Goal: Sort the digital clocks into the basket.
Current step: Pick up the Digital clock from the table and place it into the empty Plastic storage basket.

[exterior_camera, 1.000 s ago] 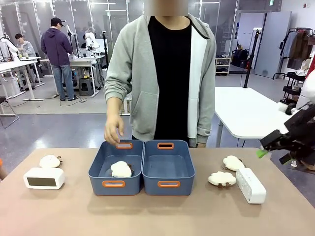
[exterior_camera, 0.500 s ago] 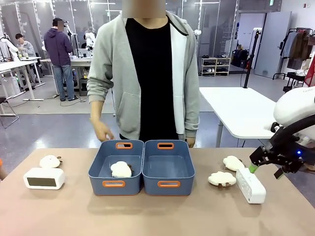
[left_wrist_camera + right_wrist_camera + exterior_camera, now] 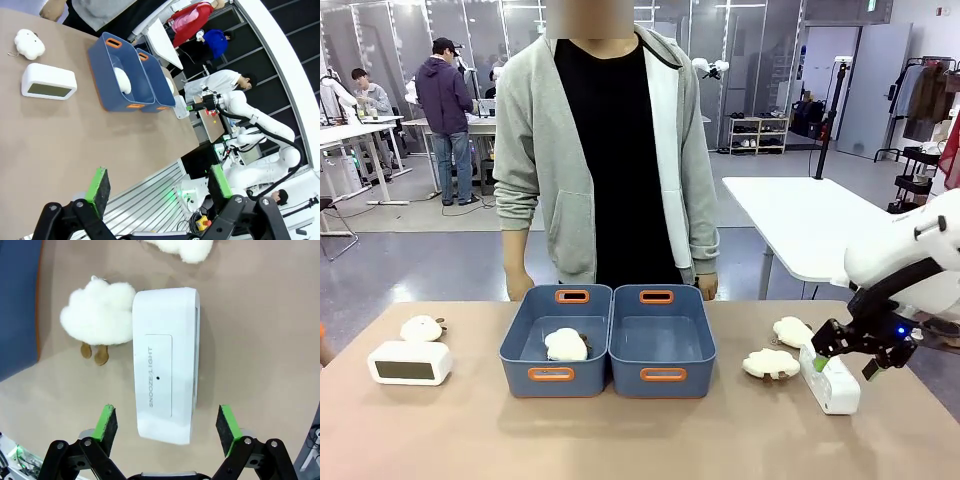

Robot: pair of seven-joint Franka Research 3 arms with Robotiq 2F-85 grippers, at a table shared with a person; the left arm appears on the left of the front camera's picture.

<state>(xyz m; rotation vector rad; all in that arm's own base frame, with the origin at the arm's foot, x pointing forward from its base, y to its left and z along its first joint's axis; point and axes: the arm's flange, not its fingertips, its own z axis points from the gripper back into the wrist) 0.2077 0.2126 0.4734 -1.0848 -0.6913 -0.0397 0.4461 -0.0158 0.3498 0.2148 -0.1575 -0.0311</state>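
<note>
Both my jaws stand wide open and hold nothing. My right gripper (image 3: pixel 166 425) hangs over the white rounded plastic digital clock (image 3: pixel 165 370) at the near right of the brown table (image 3: pixel 620 440). My green pads (image 3: pixel 107 422) flank the clock's end, clear of its sides. My left gripper (image 3: pixel 159 184) hovers at the near left. The second white digital clock (image 3: pixel 410 362) sits at the left, dark screen facing me. Two cream plush toys (image 3: pixel 771 363) lie just left of the right clock. In the middle stand two blue plastic baskets (image 3: pixel 520 350) with orange handles; the left one holds another plush. A person in a grey hoodie (image 3: pixel 545 150) stands at the far side.
</note>
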